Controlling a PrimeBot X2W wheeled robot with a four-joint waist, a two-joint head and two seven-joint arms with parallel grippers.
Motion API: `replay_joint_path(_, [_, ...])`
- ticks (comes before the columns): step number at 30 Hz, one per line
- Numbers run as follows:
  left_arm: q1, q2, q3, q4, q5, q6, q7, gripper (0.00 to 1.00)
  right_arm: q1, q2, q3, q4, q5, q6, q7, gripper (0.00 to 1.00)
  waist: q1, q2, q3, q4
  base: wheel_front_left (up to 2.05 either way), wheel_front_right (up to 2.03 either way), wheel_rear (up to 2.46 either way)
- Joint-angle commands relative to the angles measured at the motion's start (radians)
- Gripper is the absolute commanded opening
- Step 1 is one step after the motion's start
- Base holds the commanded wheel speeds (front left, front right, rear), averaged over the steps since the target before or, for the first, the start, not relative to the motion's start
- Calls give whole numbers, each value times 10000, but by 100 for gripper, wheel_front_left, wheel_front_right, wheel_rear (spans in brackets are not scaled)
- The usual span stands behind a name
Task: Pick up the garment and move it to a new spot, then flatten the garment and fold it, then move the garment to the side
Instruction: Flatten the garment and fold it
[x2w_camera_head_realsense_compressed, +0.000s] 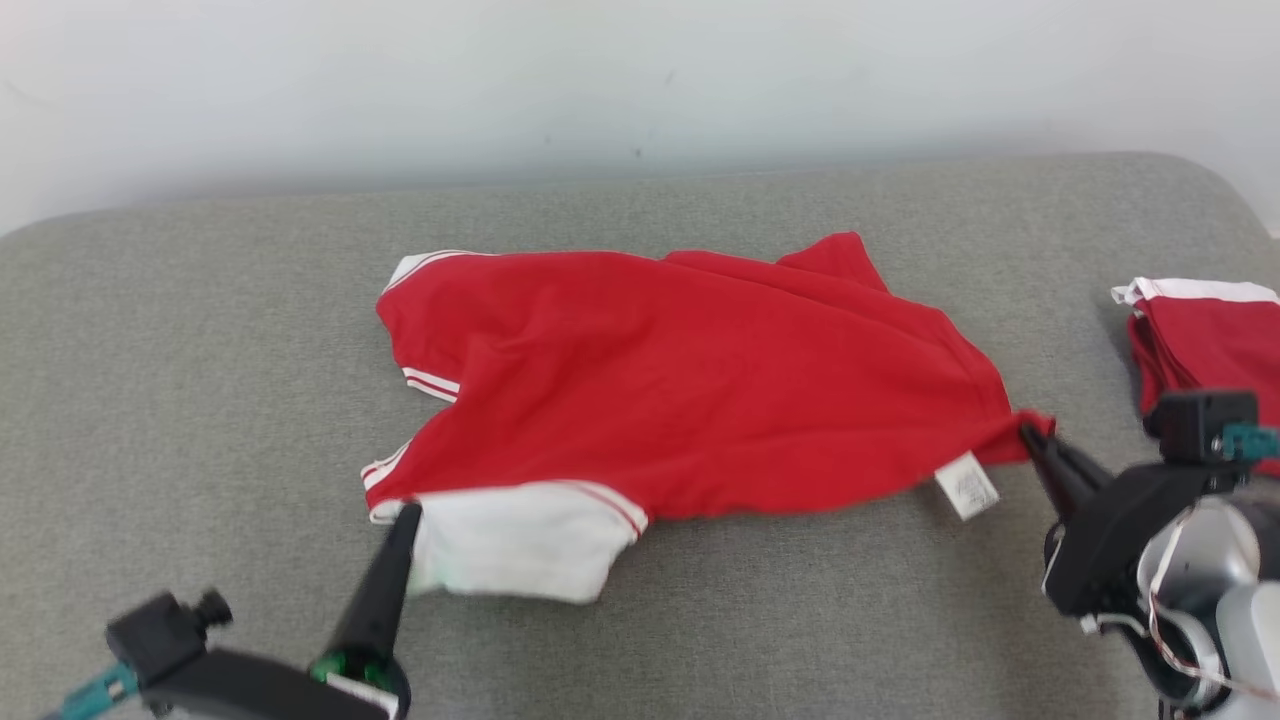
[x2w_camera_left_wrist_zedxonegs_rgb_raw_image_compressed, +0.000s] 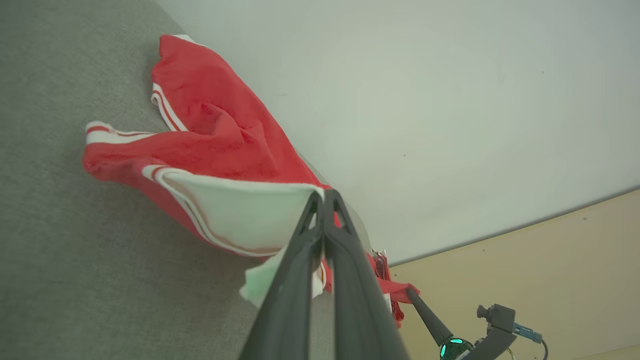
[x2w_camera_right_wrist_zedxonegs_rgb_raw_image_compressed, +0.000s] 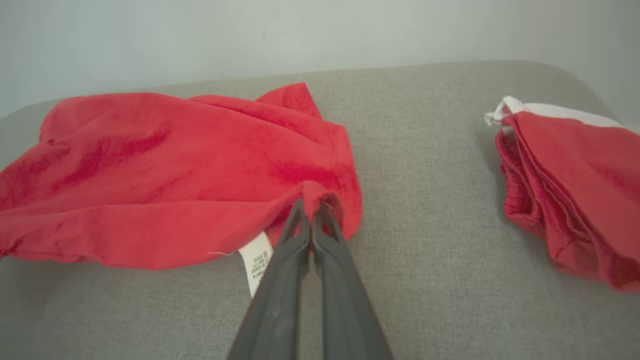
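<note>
The red garment (x2w_camera_head_realsense_compressed: 700, 390) is taking up the middle of the grey padded surface (x2w_camera_head_realsense_compressed: 150, 350), leaving its left side and near strip open. A folded red pile (x2w_camera_head_realsense_compressed: 1210, 340) is crowding the right edge, and the wall (x2w_camera_head_realsense_compressed: 640, 80) is closing off the back.

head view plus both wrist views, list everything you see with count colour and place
garment: one, red with white trim, rumpled across the cushion's middle
care label: one, white, at the garment's right hem
folded pile: one, red with white edge, cushion's right end
cushion: one, grey, under everything
wall: one, pale, behind the cushion
left hand: one, dark, shut on the garment's white part, lower left
right hand: one, dark, shut on the garment's right corner, lower right
</note>
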Motion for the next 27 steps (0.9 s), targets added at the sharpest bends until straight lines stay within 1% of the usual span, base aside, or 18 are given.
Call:
replay_joint_path(1, [409, 102, -46, -198, -155, -26, 164, 0, 386, 147, -186, -234, 39, -26, 205, 0, 2, 1, -46, 91, 0, 0, 0])
replay_joint_path(3, [923, 125, -87, -426, -558, -60, 386, 0, 878, 356, -486, -511, -43, -26, 498, 0, 2, 1, -65, 164, 0, 0, 0])
replay_joint_path(4, [923, 125, -87, -426, -558, -60, 386, 0, 878, 356, -486, -511, -43, -26, 498, 0, 2, 1, -65, 164, 0, 0, 0])
replay_joint_path(7, [1591, 129, -71, -813, -1208, -246, 689, 0, 1483, 679, -861, -844, -129, -26, 858, 0, 2, 1, -100, 268, 0, 0, 0])
replay_joint_path(14, [2951, 451, 42, -1759, -2566, -611, 1443, 0, 2441, 1283, -1454, -1336, -322, -26, 1392, 0, 2, 1, -110, 396, 0, 0, 0])
replay_joint_path(15, [3134, 516, 103, -1849, -2723, -611, 1504, 0, 2525, 1371, -1552, -1377, -339, -26, 1452, 0, 2, 1, -112, 414, 0, 0, 0])
replay_joint_path(18, [3625, 789, 37, -1971, -2921, -416, 1831, 0, 2856, 1588, -1811, -1441, -382, -26, 1806, 0, 2, 1, -123, 457, 0, 0, 0])
replay_joint_path(22, [3968, 931, -109, -2009, -3024, -244, 2059, 0, 3274, 1889, -2118, -1696, -243, -26, 2386, 0, 2, 1, -147, 495, 0, 0, 0])
replay_joint_path(25, [4085, 936, -158, -2103, -3162, -242, 2177, 0, 3551, 2032, -2401, -2003, -234, -26, 2782, 0, 2, 1, -144, 479, 0, 0, 0])
replay_joint_path(27, [4154, 953, -24, -2210, -3252, -306, 2138, 0, 3630, 2135, -2585, -2254, -275, -26, 2795, 0, 2, 1, -122, 440, 0, 0, 0])
